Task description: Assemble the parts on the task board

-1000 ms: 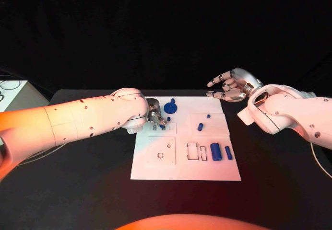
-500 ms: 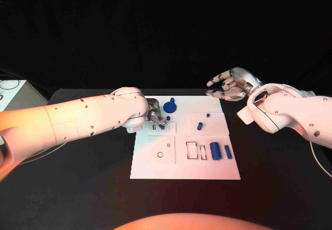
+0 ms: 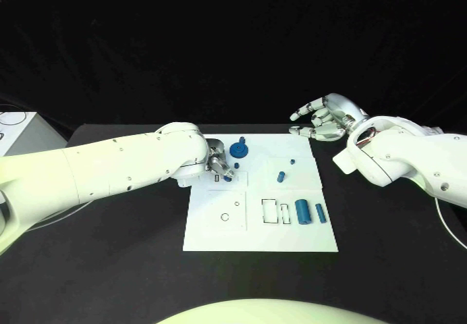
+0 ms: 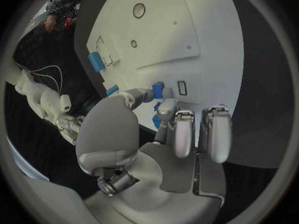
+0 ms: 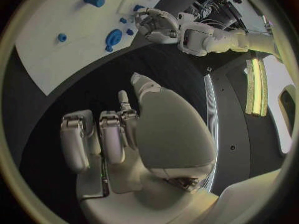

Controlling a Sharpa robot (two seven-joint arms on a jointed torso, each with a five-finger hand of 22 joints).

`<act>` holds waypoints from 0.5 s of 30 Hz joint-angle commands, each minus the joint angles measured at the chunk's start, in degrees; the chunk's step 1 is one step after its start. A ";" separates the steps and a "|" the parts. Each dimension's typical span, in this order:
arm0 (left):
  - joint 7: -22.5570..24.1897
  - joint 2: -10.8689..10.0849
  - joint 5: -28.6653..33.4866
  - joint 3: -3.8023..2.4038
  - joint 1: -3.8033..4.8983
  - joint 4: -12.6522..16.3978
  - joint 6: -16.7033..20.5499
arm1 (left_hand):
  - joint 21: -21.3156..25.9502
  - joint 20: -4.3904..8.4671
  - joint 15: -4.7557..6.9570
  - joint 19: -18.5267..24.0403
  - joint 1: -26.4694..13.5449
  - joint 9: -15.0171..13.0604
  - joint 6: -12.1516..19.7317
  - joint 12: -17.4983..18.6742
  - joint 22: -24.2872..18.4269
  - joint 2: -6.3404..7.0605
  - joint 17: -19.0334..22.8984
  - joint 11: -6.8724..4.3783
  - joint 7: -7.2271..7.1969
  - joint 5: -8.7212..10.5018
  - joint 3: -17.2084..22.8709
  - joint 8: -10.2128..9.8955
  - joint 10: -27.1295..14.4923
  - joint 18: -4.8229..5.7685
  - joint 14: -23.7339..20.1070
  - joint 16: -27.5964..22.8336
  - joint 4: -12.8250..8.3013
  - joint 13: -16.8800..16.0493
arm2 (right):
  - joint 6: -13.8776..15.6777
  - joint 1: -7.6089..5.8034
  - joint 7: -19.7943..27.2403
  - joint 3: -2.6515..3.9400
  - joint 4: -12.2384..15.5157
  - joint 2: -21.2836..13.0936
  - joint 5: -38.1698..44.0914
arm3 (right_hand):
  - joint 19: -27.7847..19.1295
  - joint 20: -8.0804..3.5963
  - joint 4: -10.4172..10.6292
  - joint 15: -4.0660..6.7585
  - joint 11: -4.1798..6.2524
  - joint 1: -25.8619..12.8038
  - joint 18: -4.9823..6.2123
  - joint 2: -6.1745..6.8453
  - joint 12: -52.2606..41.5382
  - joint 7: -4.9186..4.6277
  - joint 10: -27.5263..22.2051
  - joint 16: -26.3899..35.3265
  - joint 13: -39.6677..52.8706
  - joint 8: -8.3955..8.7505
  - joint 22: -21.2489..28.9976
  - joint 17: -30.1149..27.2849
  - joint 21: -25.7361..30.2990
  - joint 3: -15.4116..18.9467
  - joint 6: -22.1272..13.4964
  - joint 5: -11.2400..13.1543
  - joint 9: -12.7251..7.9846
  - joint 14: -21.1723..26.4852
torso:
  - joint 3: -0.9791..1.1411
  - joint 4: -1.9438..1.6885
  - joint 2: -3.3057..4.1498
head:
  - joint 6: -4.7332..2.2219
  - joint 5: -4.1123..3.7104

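The white task board (image 3: pixel 292 233) lies in the middle of the black table. My left hand (image 3: pixel 220 165) is over the board's far left part and pinches a small blue part (image 4: pixel 157 90) between thumb and a finger, right beside a small rectangular slot (image 4: pixel 182 87). A blue gear-shaped part (image 3: pixel 238 149) sits just beyond that hand. Two small blue pegs (image 3: pixel 281 177) stand mid-board, and a blue cylinder (image 3: pixel 304 212) and a blue bar (image 3: pixel 321 214) lie at the right. My right hand (image 3: pixel 324 119) hovers off the board's far right corner, fingers apart and holding nothing.
Two empty rectangular slots (image 3: pixel 270 211) and two round holes (image 3: pixel 225 217) mark the board's near half. A white box (image 3: pixel 21 135) stands at the table's far left edge. The right wrist view shows the board (image 5: pixel 56 59), the gear-shaped part (image 5: pixel 113 36) and my left hand (image 5: pixel 159 25).
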State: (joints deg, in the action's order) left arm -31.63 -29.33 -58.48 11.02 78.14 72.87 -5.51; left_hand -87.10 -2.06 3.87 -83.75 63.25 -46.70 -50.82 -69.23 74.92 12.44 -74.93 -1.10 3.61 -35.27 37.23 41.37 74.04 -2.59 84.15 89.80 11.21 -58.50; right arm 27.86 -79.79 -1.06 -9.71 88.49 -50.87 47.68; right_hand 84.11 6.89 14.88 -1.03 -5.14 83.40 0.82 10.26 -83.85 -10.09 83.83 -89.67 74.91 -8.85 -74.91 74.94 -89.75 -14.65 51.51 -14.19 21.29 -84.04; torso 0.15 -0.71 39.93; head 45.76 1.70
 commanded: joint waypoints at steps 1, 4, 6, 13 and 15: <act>0.90 0.03 0.39 0.01 -0.09 0.21 -1.97 | -0.21 -0.02 0.39 -1.16 0.16 -0.06 -0.70 -0.30 7.70 -0.21 -15.07 0.02 -0.37 -0.17 12.35 0.19 0.56 0.86 5.85 0.20 -12.66 -0.02 | -0.82 0.03 0.15 0.01 -0.04 0.06 0.54 | 5.89 -0.23 0.11 0.25 0.03 -0.59 -0.82 -0.19 0.17 0.13 -0.09 -0.18 9.51 -0.28 -15.09 14.73 -0.25 -0.13 -0.30 0.01 -0.05 -5.87 | 0.00 0.03 0.00 | 0.08 0.08; 0.95 -0.05 0.60 -0.01 -0.09 0.08 -1.97 | -0.21 -0.02 0.39 -1.16 0.16 -0.06 -0.70 -0.30 7.70 -0.21 -15.07 0.02 -0.37 -0.17 12.35 0.19 0.56 0.86 5.85 0.20 -12.66 -0.02 | -0.83 0.03 0.16 0.01 -0.08 0.08 0.54 | 5.89 -0.23 0.11 0.25 0.03 -0.59 -0.82 -0.19 0.17 0.13 -0.09 -0.18 9.51 -0.28 -15.09 14.73 -0.25 -0.13 -0.30 0.01 -0.05 -5.87 | 0.03 0.02 0.00 | 0.05 0.11; 0.97 -0.05 0.77 -0.02 -0.09 -0.13 -1.93 | -0.22 -0.01 0.40 -1.18 0.19 -0.07 -0.72 -0.25 7.73 -0.17 -15.07 0.01 -0.38 -0.18 12.36 0.18 0.53 0.87 5.85 0.20 -12.72 0.04 | -0.85 0.04 0.16 0.01 -0.11 0.11 0.54 | 5.89 -0.23 0.11 0.25 0.03 -0.59 -0.82 -0.19 0.17 0.13 -0.09 -0.18 9.51 -0.28 -15.09 14.73 -0.25 -0.13 -0.30 0.01 -0.05 -5.87 | 0.03 -0.01 0.00 | 0.03 0.05; 0.87 0.18 0.98 -0.06 -0.08 -0.75 -2.35 | -0.23 0.00 0.41 -1.19 0.23 -0.08 -0.75 -0.28 7.75 -0.14 -15.07 0.00 -0.39 -0.19 12.38 0.18 0.57 0.87 5.85 0.20 -12.77 -0.02 | -0.86 0.08 0.18 0.01 -0.16 0.17 0.54 | 5.89 -0.25 0.17 0.28 0.06 -0.79 -0.82 -0.09 0.17 0.16 -0.08 -0.17 9.50 -0.39 -15.09 14.71 -0.25 -0.45 -0.34 0.16 -0.04 -5.86 | 0.05 0.01 0.02 | 0.11 0.05; 0.80 0.33 0.99 -0.06 -0.07 -1.02 -2.59 | -0.23 0.00 0.41 -1.19 0.23 -0.08 -0.75 -0.28 7.75 -0.14 -15.07 0.00 -0.39 -0.19 12.38 0.18 0.57 0.87 5.85 0.20 -12.77 -0.02 | -0.87 0.09 0.17 0.01 -0.16 0.17 0.54 | 5.89 -0.25 0.17 0.28 0.06 -0.79 -0.82 -0.09 0.17 0.16 -0.08 -0.17 9.50 -0.39 -15.09 14.71 -0.25 -0.45 -0.34 0.16 -0.04 -5.86 | 0.08 0.02 0.02 | 0.10 0.05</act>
State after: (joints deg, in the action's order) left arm -31.08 -29.11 -57.97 10.93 78.13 71.97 -6.47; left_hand -87.14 -2.06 3.87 -83.74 63.21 -46.69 -50.82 -69.23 74.92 12.48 -74.92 -1.10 3.61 -35.26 37.23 41.38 74.04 -2.59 84.15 89.80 11.21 -58.49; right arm 27.77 -79.74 -1.10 -9.71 88.32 -50.74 47.68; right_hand 84.11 6.88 15.11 -1.03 -5.14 83.16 0.81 10.02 -83.86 -10.09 83.83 -89.67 74.91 -8.85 -74.95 74.93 -89.75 -14.89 51.51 -14.19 21.29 -84.04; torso 0.17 -0.69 39.93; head 45.83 1.75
